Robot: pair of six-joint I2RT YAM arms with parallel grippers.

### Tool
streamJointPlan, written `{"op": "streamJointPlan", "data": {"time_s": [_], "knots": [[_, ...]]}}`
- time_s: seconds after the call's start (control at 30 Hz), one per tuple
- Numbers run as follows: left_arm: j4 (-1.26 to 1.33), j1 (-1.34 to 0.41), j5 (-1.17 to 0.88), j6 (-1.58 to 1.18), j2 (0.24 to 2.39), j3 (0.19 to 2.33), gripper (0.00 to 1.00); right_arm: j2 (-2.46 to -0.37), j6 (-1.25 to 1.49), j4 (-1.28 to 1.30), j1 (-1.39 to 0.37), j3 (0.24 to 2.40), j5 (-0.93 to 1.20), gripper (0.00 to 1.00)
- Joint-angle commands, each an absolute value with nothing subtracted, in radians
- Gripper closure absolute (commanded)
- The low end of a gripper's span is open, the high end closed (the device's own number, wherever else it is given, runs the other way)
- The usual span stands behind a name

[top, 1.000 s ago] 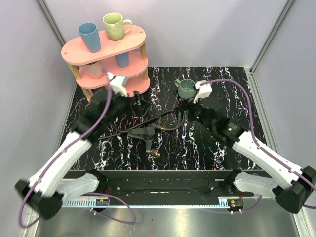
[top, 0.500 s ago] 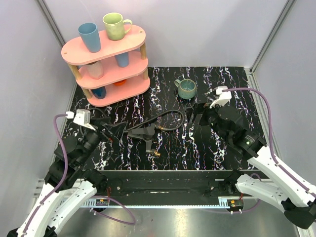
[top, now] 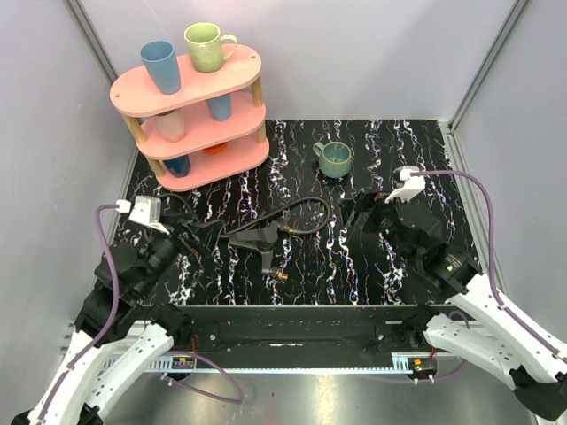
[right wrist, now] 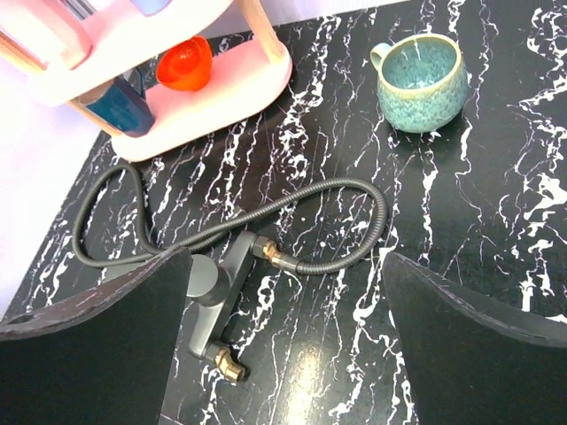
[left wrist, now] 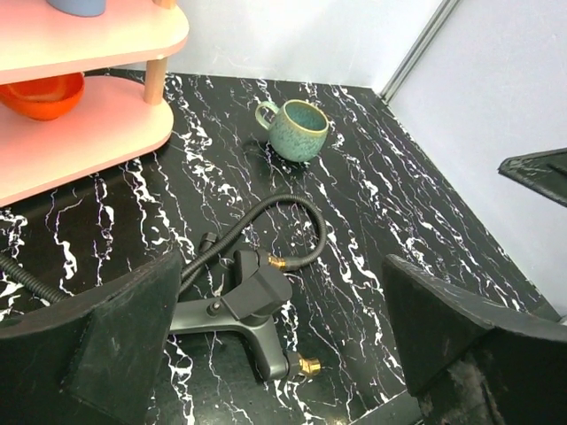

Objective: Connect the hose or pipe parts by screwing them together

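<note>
A dark grey fan-shaped piece (top: 255, 241) lies flat at mid-table, one brass-tipped stem (top: 282, 275) pointing at the near edge. A thin black hose (top: 312, 215) loops beside it, and its brass end (right wrist: 270, 254) meets the piece's other stem. The hose's long run (right wrist: 106, 221) curls off to the left. My left gripper (top: 197, 234) hangs open to the left of the piece, nothing between its fingers (left wrist: 97, 345). To the right of the hose loop my right gripper (top: 354, 218) also stands open and empty. Both wrist views show the piece (left wrist: 248, 297) (right wrist: 213, 288) beyond the fingers.
A teal mug (top: 336, 158) stands behind the hose loop. A pink three-tier shelf (top: 232, 158) with cups occupies the back left corner, an orange bowl (right wrist: 184, 64) on its lowest tier. Grey walls close in the table on three sides.
Both arms have drawn back from the middle toward the near edge, the left arm out to the left. Over the last half second only the right arm moved a little further. The parts lie unmoved.
</note>
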State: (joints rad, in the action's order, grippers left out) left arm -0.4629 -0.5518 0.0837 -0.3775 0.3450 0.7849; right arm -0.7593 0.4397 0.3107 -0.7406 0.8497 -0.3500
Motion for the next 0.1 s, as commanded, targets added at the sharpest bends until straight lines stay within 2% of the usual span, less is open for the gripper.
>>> {"op": "streamJointPlan", "data": {"time_s": [0.0, 0.07], "knots": [[-0.457, -0.551, 0.092, -0.368, 0.362, 0.822, 0.01, -0.732, 0.457, 0.232, -0.739, 0.842, -0.361, 0.00], [-0.462, -0.551, 0.094, -0.367, 0.364, 0.825, 0.01, -0.732, 0.466, 0.232, -0.739, 0.841, -0.359, 0.00]]}}
